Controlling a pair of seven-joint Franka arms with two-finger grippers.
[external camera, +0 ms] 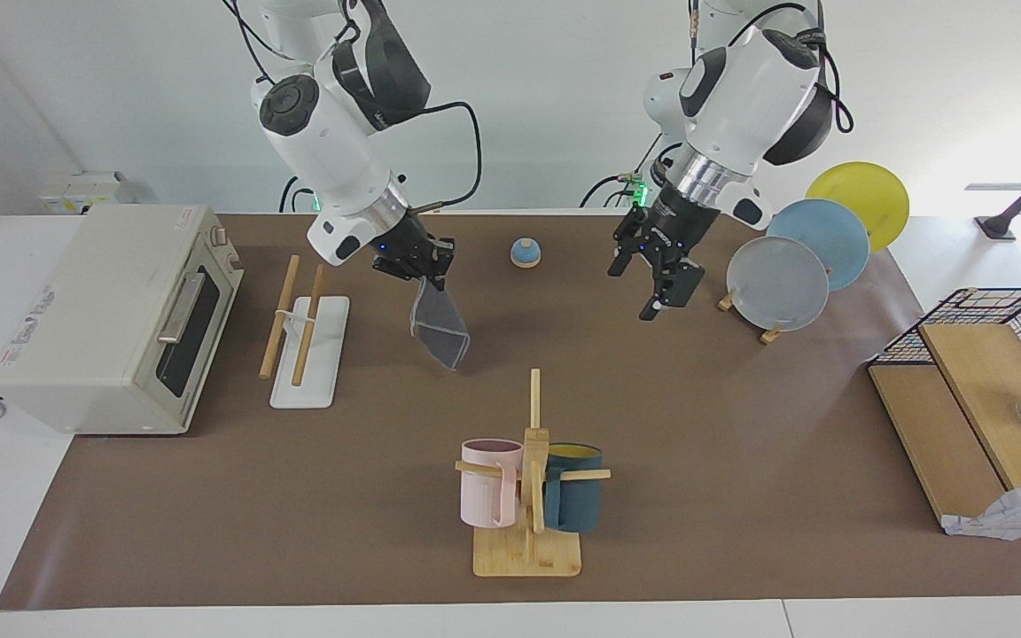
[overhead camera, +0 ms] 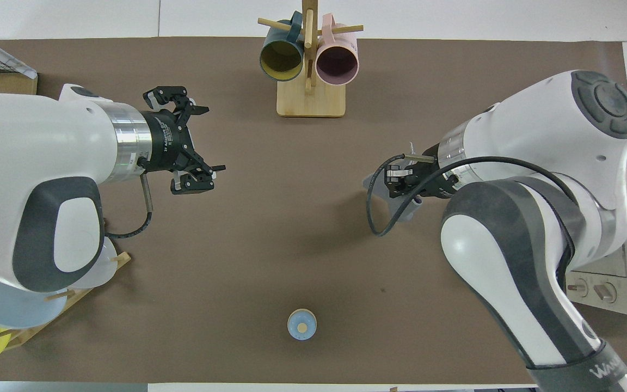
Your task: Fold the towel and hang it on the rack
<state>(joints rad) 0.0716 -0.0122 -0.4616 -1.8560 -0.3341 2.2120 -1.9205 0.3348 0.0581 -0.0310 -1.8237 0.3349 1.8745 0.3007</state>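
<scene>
The right gripper (external camera: 429, 277), upper centre-left of the facing view, is clamped on the top corner of the towel (external camera: 440, 330), which hangs free below it, grey face outward, pale stitched edge at the bottom, clear of the table. The rack (external camera: 305, 330) stands to the left of the towel in that frame, between the hanging cloth and the toaster oven (external camera: 112, 317). Its two wooden rods run from upper frame to lower frame, roughly parallel to the oven front. The coming move therefore appears to be a sideways carry toward frame left, crossing the rods at right angles, with the towel raised enough to pass over the nearer rod.

The right arm holds the load and is the closer one to the rack. The left gripper (external camera: 663, 276), upper centre-right, has its jaws spread wide, holds nothing, and is moving over the table near the plate stand (external camera: 776, 285).

No object stands between towel and rack. The mug stand (external camera: 530, 478) lies lower centre, well apart. A small blue knob (external camera: 525, 252) sits upper centre. The oven just beside the rack limits overshoot.
</scene>
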